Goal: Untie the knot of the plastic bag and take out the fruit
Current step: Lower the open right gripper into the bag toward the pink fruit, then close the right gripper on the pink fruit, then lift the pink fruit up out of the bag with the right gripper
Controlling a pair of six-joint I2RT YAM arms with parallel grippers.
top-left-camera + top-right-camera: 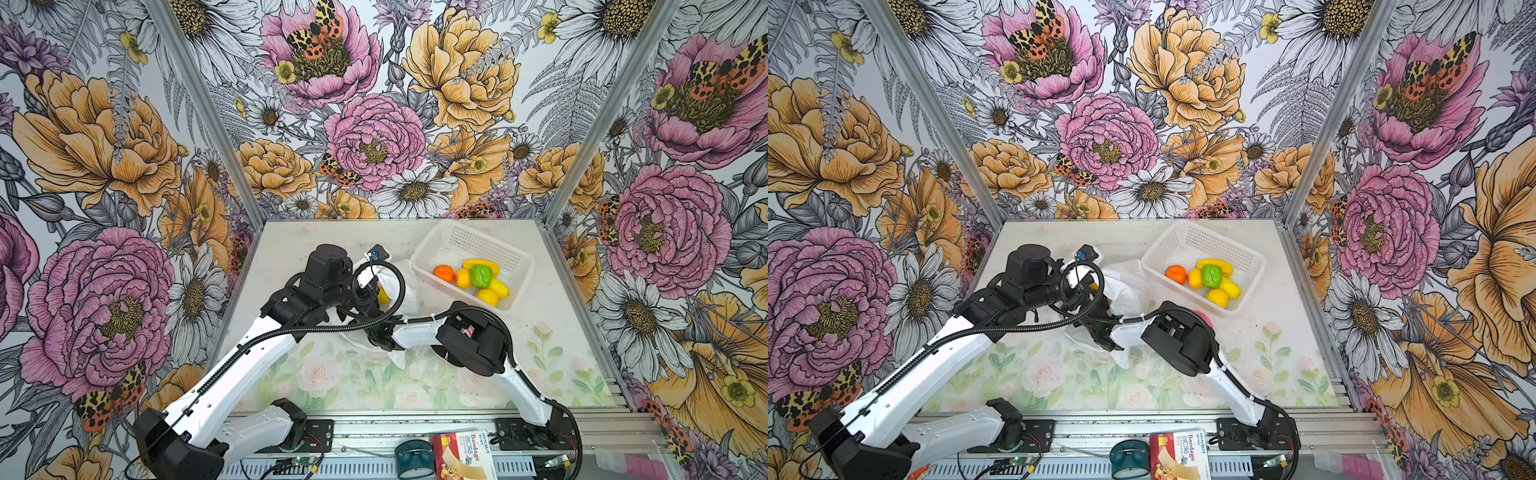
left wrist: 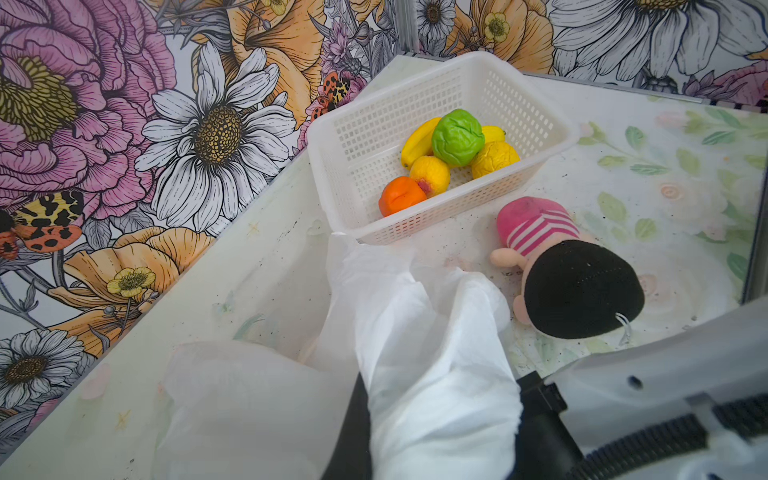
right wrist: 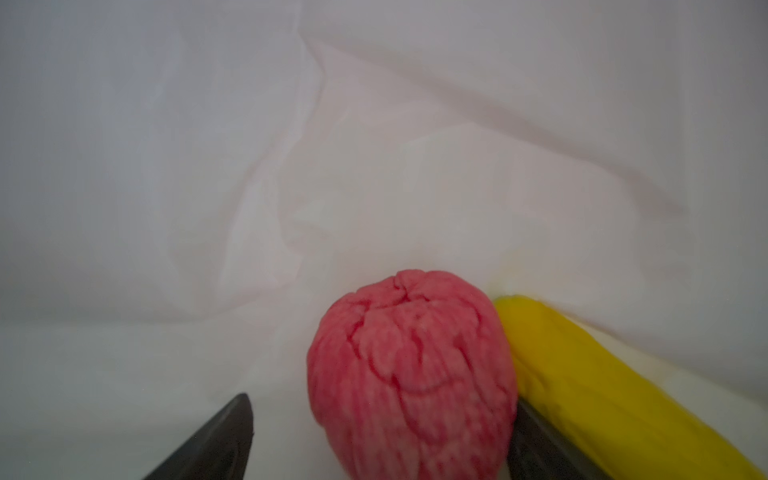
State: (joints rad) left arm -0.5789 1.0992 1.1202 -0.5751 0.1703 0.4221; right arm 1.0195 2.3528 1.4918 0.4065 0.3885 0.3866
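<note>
Right claw (image 3: 382, 401) inside plastic bag (image 3: 374, 145), jaws spread round pink-red fruit (image 3: 411, 374), yellow fruit (image 3: 590, 374) touching beside; centre, close gently on pink one only, avoid pinching film. Left claw (image 2: 357, 419) clenched on bag rim, hold mouth open

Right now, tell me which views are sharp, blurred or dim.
Right wrist view: dim and grey inside the plastic bag, the red fruit close and soft. Left wrist view: white basket and doll sharp, the bag nearest the lens blurred. Both top views: bright, evenly lit, sharp throughout.
</note>
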